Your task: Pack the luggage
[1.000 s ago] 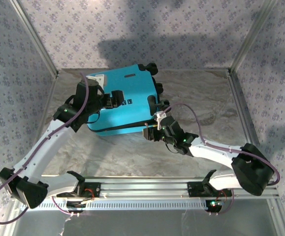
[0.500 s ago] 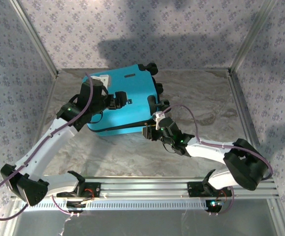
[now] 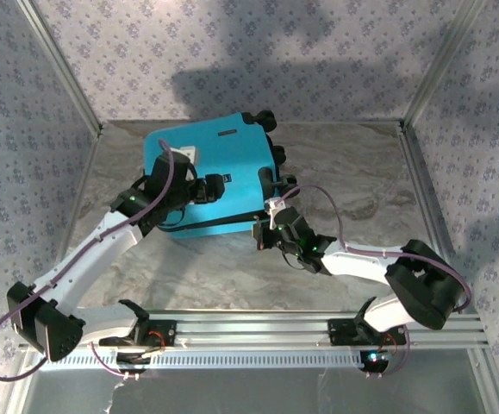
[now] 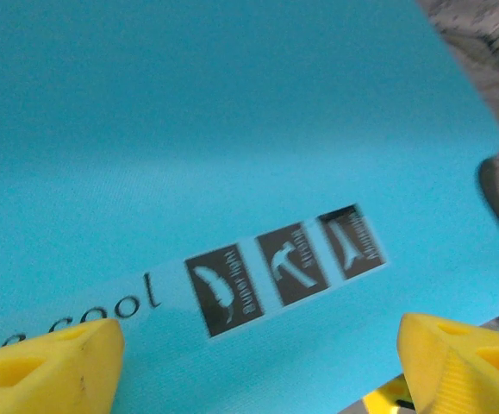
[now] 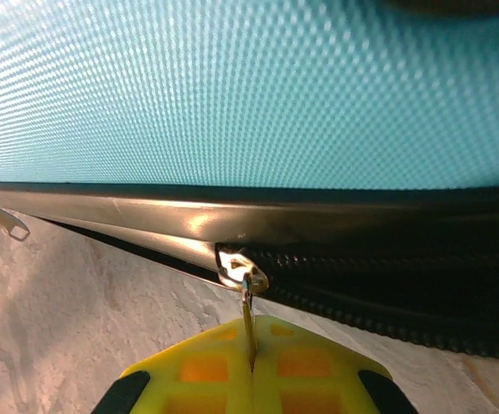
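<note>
The marbled table (image 3: 352, 198) carries the turquoise luggage (image 3: 232, 159), which lies flat and shut toward the far left corner, with its wheels at the right edge. The left arm (image 3: 102, 250) reaches over the shell. The left jaws stand wide apart above the label stickers (image 4: 279, 269) and hold nothing. The right arm (image 3: 361, 259) reaches the luggage's near right side, where the right jaws are pinched closed on the metal zipper pull (image 5: 247, 310).
</note>
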`<state>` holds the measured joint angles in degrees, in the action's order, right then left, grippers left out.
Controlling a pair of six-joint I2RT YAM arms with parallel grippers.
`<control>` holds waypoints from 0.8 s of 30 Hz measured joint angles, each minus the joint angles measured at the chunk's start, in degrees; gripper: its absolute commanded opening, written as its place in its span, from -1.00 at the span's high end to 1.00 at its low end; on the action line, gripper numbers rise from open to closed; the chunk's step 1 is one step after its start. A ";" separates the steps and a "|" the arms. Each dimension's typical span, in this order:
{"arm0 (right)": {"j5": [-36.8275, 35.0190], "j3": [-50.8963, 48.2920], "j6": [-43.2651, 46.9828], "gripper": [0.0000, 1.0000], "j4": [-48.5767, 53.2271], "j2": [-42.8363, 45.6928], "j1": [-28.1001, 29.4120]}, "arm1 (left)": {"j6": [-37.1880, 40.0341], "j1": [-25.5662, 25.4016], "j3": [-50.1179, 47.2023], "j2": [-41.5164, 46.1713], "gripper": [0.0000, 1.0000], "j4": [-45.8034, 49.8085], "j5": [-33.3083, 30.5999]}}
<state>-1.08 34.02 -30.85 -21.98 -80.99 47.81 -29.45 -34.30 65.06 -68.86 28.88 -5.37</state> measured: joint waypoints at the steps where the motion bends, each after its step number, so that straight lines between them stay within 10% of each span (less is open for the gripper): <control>1: -0.44 0.00 0.55 1.00 0.79 0.39 0.02 | -0.15 0.00 -1.16 0.24 -0.65 -0.42 -0.35; 24: -6.62 -1.90 26.69 1.00 6.25 6.19 -5.38 | 0.17 3.80 -4.52 1.75 -0.65 -3.85 -5.75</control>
<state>-7.70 32.12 -4.16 -15.73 -74.81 42.44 -29.28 -30.50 60.53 -67.11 25.04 -11.11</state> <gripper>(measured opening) 0.052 0.824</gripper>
